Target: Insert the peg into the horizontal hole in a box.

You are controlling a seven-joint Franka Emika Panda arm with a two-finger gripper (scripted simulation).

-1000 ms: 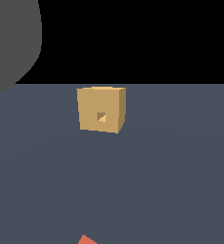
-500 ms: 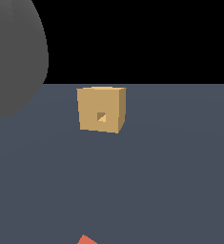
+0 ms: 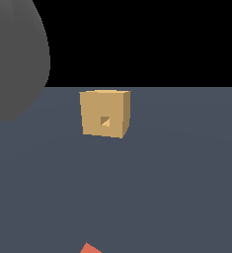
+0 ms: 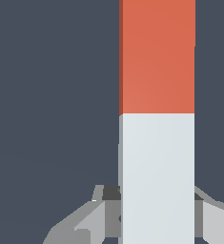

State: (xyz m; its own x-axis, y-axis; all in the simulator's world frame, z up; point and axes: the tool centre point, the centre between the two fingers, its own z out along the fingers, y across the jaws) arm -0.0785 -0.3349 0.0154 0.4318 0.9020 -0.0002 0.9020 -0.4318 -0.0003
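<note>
The box [image 3: 105, 113] is a tan cube standing on the dark floor, and the small square hole [image 3: 104, 121] sits in the middle of the face toward the exterior camera. Only the orange-red tip of the peg [image 3: 90, 248] shows at that view's bottom edge. The wrist view fills with the peg [image 4: 157, 119], one half orange-red and the other whitish. My gripper [image 4: 151, 193] straddles the whitish half, with a grey finger [image 4: 100, 209] close on each side. The jaws look slightly wider than the peg. The gripper itself is out of the exterior view.
A large grey, blurred part of the arm [image 3: 14, 54] fills the upper part of the exterior view's left. The dark blue-grey floor [image 3: 186, 188] stretches around the box, under a black background.
The grey arm shape has grown and spread toward the exterior view's right. The box and the peg's orange tip have stayed where they were.
</note>
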